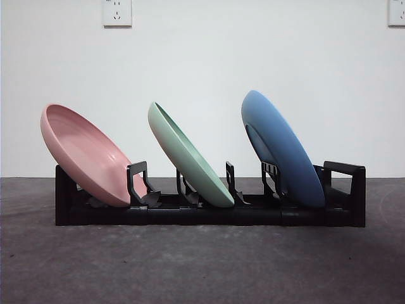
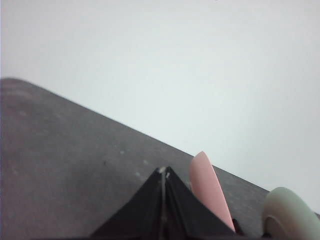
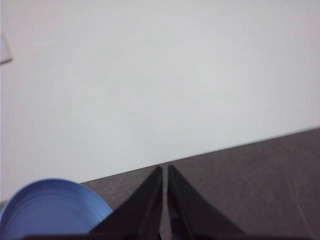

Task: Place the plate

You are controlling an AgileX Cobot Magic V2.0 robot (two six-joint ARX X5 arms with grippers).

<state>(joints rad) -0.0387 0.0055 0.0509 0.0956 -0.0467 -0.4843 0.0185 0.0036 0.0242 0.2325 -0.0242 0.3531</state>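
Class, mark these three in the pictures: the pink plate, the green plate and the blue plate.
pink plate (image 1: 82, 149), front view, on its inner face.
green plate (image 1: 190, 158), front view, on its underside.
blue plate (image 1: 281, 149), front view, on its underside.

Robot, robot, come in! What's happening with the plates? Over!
Left gripper shut, right gripper shut, both empty. Pink plate, green plate, blue plate leaning in black rack. Nothing blocking.

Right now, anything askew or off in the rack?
Nothing stands out. The pink plate, green plate and blue plate each lean the same way in their own slot of the black rack; no damage visible.
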